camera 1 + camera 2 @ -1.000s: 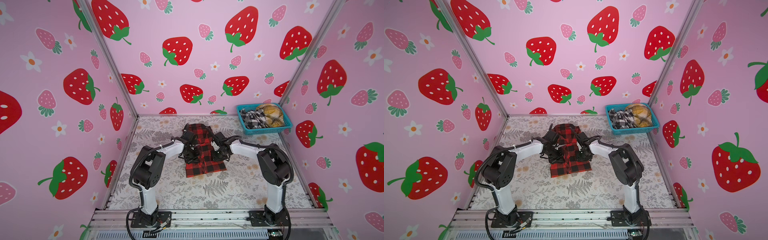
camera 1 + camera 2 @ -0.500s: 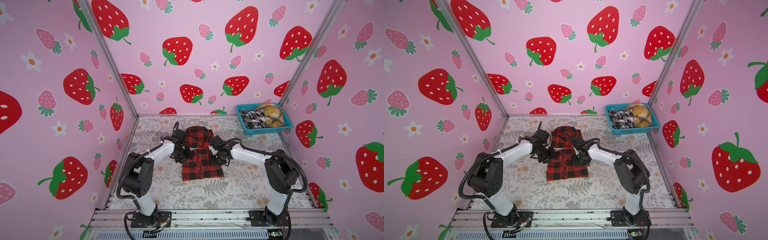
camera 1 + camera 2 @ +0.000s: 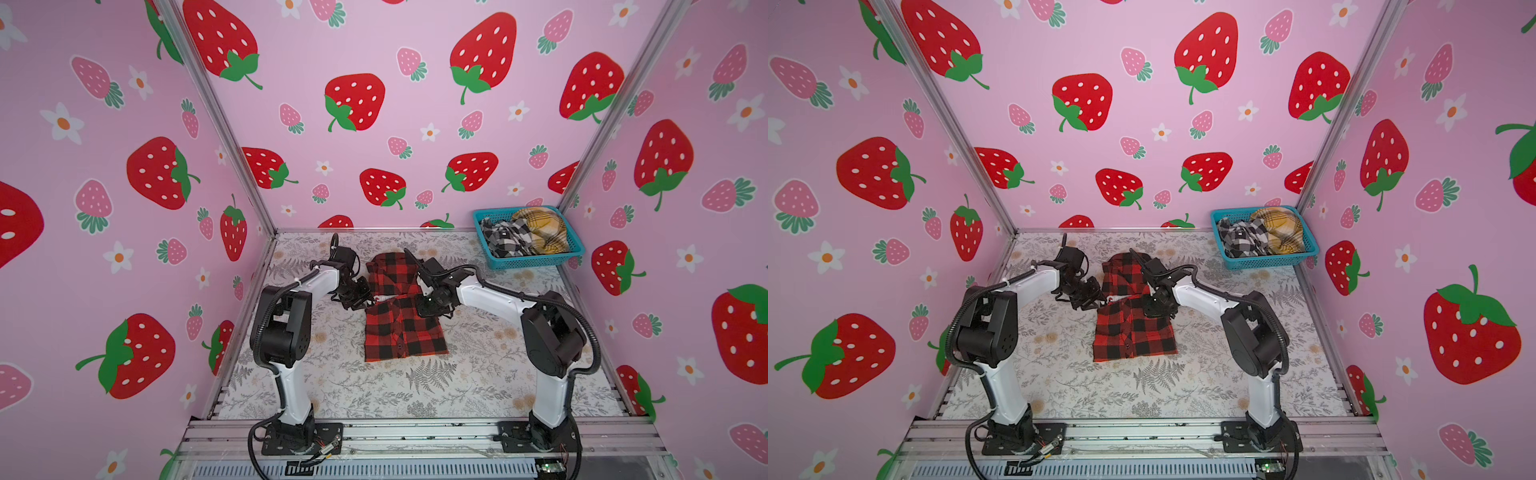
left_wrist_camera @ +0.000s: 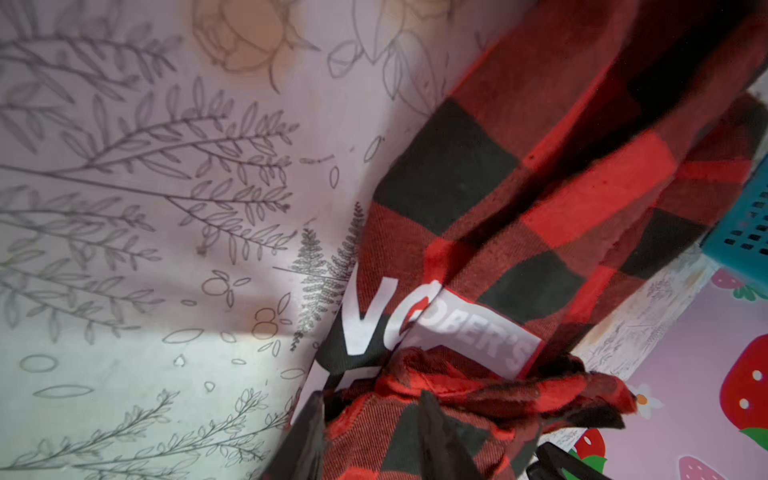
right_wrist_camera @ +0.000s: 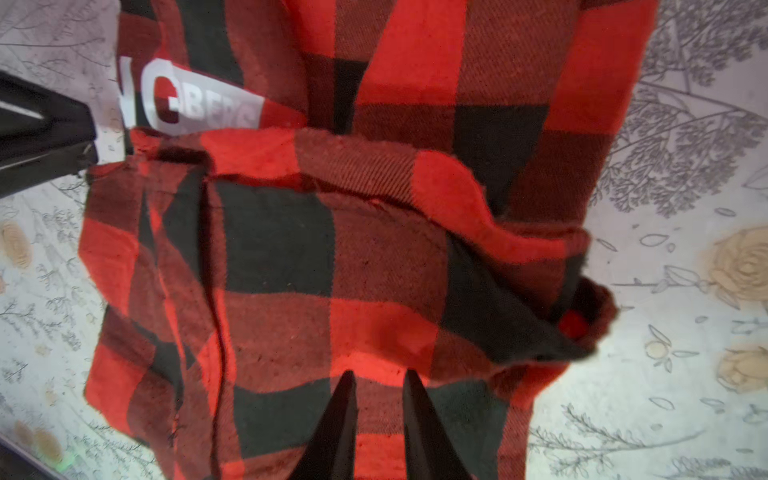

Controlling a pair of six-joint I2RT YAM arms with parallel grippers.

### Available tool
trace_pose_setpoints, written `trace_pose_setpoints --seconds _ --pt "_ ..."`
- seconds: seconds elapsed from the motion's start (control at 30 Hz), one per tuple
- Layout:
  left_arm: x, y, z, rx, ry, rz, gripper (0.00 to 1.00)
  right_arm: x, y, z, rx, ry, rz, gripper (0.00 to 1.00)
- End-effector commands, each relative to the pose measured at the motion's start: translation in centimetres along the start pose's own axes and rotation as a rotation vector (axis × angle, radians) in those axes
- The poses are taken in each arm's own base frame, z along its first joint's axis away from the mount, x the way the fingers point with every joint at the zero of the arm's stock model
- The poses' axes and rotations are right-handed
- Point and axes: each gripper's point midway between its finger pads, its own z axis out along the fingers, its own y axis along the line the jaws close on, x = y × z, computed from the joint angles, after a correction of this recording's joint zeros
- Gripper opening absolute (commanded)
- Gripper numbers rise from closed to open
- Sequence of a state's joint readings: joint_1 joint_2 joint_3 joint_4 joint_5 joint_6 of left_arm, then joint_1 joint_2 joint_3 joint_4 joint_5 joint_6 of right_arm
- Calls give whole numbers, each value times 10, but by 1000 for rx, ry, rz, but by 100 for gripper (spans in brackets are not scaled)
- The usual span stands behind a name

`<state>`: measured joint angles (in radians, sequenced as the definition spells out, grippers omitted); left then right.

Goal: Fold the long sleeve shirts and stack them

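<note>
red-and-black buffalo check flannel shirt (image 3: 402, 332) folded on floral tabletop (image 3: 478, 374); left fingers (image 4: 305, 444) parted around its edge; right fingers (image 5: 340, 424) narrow, grip unclear.

The red shirt (image 3: 401, 332), in red-and-black check, lies flat mid-table, sleeves tucked in. One layer laps over another mid-length, with white block letters peeking out at that edge. The black-and-white shirt (image 3: 505, 241) and the mustard shirt (image 3: 540, 230) sit crumpled side by side in the basket (image 3: 536, 262).
</note>
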<state>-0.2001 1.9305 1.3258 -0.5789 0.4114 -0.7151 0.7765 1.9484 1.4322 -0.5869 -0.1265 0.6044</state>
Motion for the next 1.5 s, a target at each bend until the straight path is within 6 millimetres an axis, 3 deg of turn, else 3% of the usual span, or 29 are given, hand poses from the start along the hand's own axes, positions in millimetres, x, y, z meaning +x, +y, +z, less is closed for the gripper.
trace_pose_setpoints --seconds 0.0,0.1,0.2,0.43,0.53,0.6,0.9,1.07,1.1,1.2,1.27,1.37,1.47 --pt "5 3 -7 -13 -1 -10 45 -5 -7 8 23 14 5 23" --pt "10 7 -3 -2 4 -24 45 -3 -13 20 31 39 17 21" --pt "12 6 4 15 23 -35 40 -1 -13 29 22 57 23 21" --pt "14 3 14 20 64 -45 25 -1 -10 29 9 55 34 20" --pt "12 -5 10 45 60 -39 12 -3 -9 26 4 52 34 20" --pt "10 -12 6 71 51 -26 0 -6 -8 23 3 46 33 20" --pt "-21 -35 -43 153 -207 43 0 -24 2 -10 3 -22 22 20" --pt "-18 -44 -36 216 -179 47 0 -38 24 -34 -28 -76 -3 21" --pt "-16 -43 -33 213 -159 36 3 -38 30 -38 -39 -81 -13 21" --pt "-13 -31 -33 173 -167 0 36 -39 48 -44 -73 -84 -48 22" --pt "-14 -23 -44 128 -210 -17 47 -38 62 -43 -114 -85 -69 24" --pt "-15 -16 -66 70 -272 -27 49 -35 76 -36 -156 -66 -87 24" --pt "-8 -24 -79 78 -297 -8 46 -31 87 -26 -197 -45 -91 24"
